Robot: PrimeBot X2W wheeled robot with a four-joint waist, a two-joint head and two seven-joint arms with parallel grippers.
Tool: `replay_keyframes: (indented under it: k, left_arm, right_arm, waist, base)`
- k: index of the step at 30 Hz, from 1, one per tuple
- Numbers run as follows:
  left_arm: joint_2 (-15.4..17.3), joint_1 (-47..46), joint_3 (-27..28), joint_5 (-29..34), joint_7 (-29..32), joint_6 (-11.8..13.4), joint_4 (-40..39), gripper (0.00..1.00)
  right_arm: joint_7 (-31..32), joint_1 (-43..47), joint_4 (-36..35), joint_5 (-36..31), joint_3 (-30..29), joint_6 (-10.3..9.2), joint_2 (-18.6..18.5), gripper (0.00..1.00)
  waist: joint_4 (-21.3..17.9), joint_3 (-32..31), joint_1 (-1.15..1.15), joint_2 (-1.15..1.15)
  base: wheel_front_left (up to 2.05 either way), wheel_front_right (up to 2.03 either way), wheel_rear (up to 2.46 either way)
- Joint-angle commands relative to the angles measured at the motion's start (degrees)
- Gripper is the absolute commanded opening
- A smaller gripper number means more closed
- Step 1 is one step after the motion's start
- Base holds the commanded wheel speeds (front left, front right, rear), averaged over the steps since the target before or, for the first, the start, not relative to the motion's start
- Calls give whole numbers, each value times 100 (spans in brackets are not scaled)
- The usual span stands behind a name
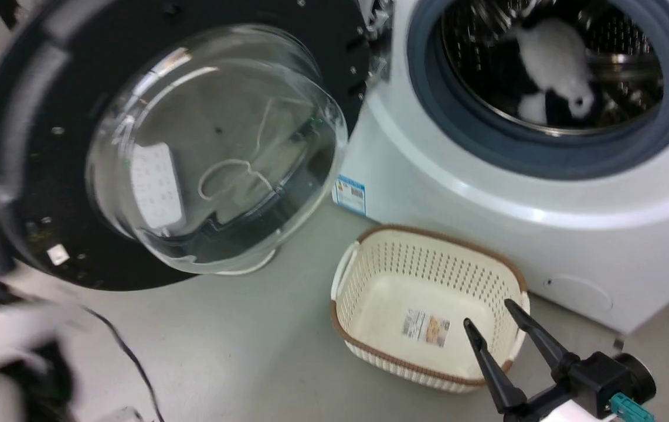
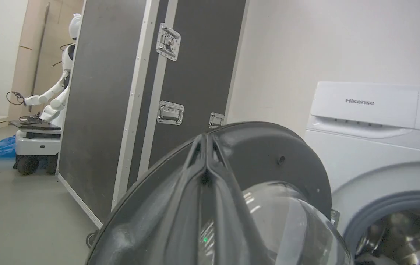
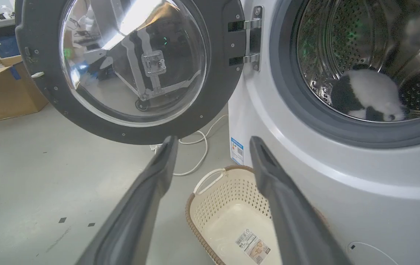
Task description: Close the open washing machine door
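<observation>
The washing machine door (image 1: 35, 146) stands swung wide open to the left of the washing machine (image 1: 457, 193), its glass bowl (image 1: 217, 146) bulging toward me. The metal hinge (image 3: 252, 36) joins the black rim (image 3: 217, 92) to the white front (image 3: 305, 176). My left gripper (image 2: 205, 147) is shut and empty, its fingers lying close along the door's outer rim (image 2: 268, 154); I cannot tell if they touch. The blurred left arm (image 1: 0, 334) sits by the door's lower left edge. Over the basket, my right gripper (image 1: 486, 312) (image 3: 212, 141) hangs open and empty.
A cream perforated basket (image 1: 369, 264) stands on the floor before the washer. A black-and-white plush (image 1: 551, 64) lies in the drum. A white cable (image 3: 202, 147) runs under the door. A black flight case (image 2: 140, 92), another robot (image 2: 55, 95) and a cardboard box (image 3: 0, 92) are left.
</observation>
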Motion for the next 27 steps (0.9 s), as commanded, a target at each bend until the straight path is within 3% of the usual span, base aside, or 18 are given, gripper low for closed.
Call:
replay_keyframes:
  k: [1,6,10,14,18,27]
  left_arm:
    - [64,-271,222,-298,-44,-15,89,0]
    - [930,-1502,1291,-1415,567,87,1018,0]
    - [1470,-2542,2044,-2437,1344,485,2109,0]
    - [2044,-3121,2325,-2928,2182,818,3130,0]
    - [2205,-3390,2375,-3461,3253,1063,3890,0]
    - [2093,-3235,2342,-4180,4648,964,4367,0]
  right_arm:
    - [-51,-31,-30,29,30,4,-85,100]
    - [-110,-217,-80,147,17,4,-256,100]
    - [-158,-321,-80,217,81,4,-360,100]
    - [-206,-420,-64,283,163,5,-431,100]
    - [-208,-463,-56,322,171,5,-474,100]
    - [-208,-387,9,354,210,5,-479,100]
  waist:
    - [-133,209,-1,0]
    - [-258,509,-1,0]
    - [-329,658,-1,0]
    - [-415,770,-1,0]
    - [-506,813,-1,0]
    - [-575,729,-1,0]
  base:
    - [0,0,0]
    - [0,0,0]
    - [0,0,0]
    - [0,0,0]
    - [0,0,0]
    - [0,0,0]
